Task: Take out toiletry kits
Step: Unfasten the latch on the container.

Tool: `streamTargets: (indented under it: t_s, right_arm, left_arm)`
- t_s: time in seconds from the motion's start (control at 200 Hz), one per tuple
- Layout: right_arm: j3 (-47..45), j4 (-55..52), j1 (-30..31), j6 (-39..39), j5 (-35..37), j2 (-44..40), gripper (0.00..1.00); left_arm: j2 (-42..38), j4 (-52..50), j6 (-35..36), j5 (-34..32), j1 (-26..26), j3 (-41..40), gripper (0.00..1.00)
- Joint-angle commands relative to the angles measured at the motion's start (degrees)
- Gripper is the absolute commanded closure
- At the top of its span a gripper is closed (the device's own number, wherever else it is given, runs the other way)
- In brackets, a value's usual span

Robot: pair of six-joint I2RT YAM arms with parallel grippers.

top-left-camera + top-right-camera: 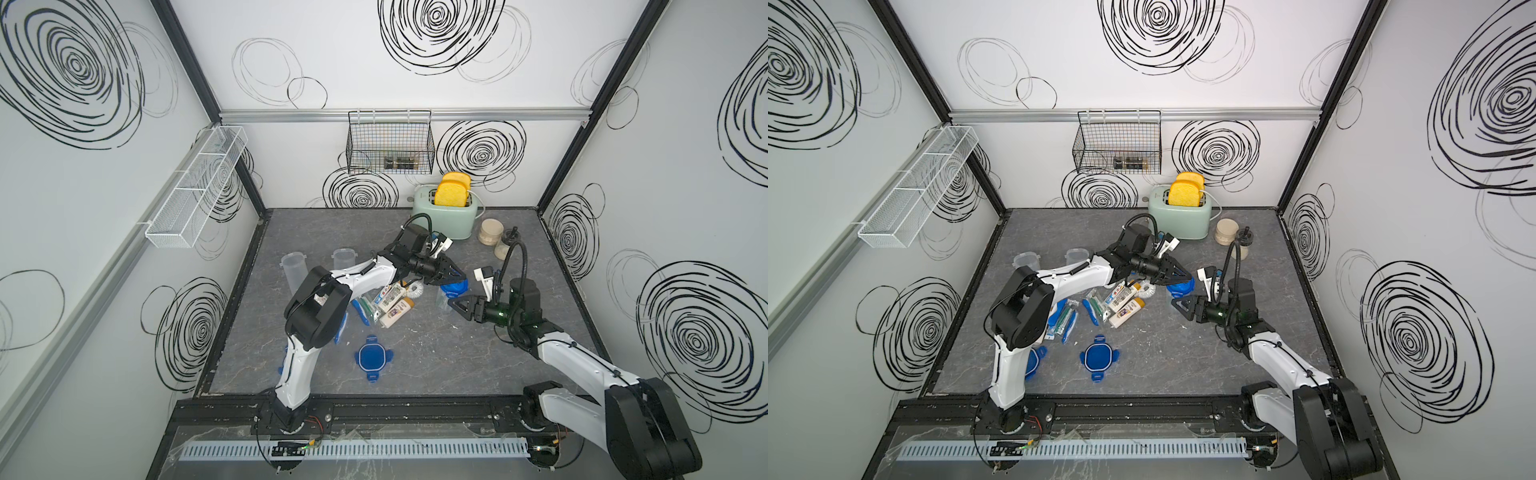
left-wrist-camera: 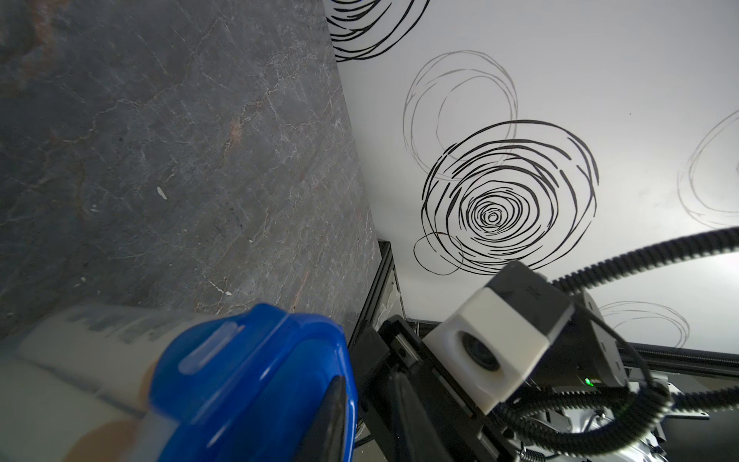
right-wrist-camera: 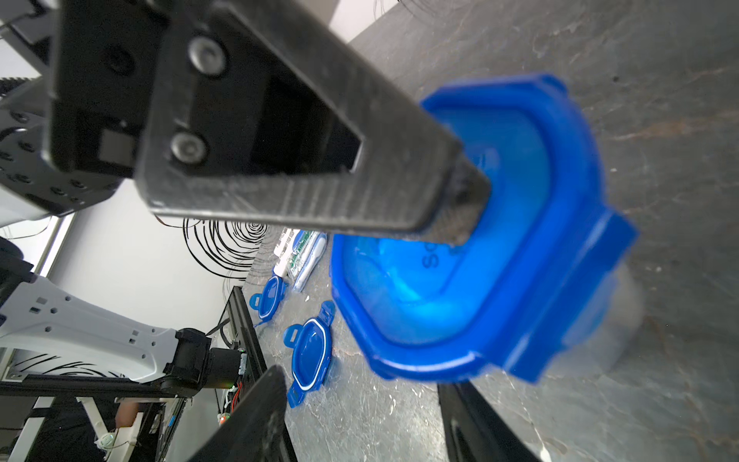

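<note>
The left gripper reaches in from the left, its fingertips on the blue clip lid of a tall clear container that stands upright mid-table. Its jaws are close together, but I cannot tell whether they pinch a clip or only press on the lid. The right gripper comes in from the right, about level with the container's lid. Its jaws are apart, and in the right wrist view its 2 fingers show a wide gap with the lidded container just ahead. Contact with it cannot be made out.

In the left wrist view a cream bottle with a printed label shows through the clear wall, right up against the lid. So 1 kit is inside with the lid on, between the 2 grippers.

The other toiletry kits lie loose on the table near the container's left side, partly under the left forearm. They include 2 cream bottles with tan caps, a toothpaste tube and wrapped blue toothbrushes.

Farther left are 2 lidless clear containers. 2 loose blue lids lie toward the front, 1 in the open and 1 half hidden by the left arm. At the back stands a mint toaster holding 2 toast slices, with 2 beige-filled jars beside it.
</note>
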Motion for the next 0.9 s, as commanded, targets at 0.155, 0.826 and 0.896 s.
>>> streamTargets:
  t_s: [0.155, 0.826, 0.896]
  right_arm:
    - [-0.48, 7.52, -0.25, 0.57, -0.85, 2.35, 0.38]
    - [-1.36, 15.01, 1.42, 0.97, -4.52, 3.62, 0.39]
    - [-1.54, 15.79, 1.75, 1.0, -5.03, 3.62, 0.39]
  left_arm:
    - [3.17, -2.84, 0.86, -1.79, 0.36, -0.85, 0.76]
    - [3.52, -0.99, 0.73, -2.67, -0.43, -4.01, 0.78]
    - [3.43, -1.51, 1.14, -2.98, -0.43, -3.97, 0.78]
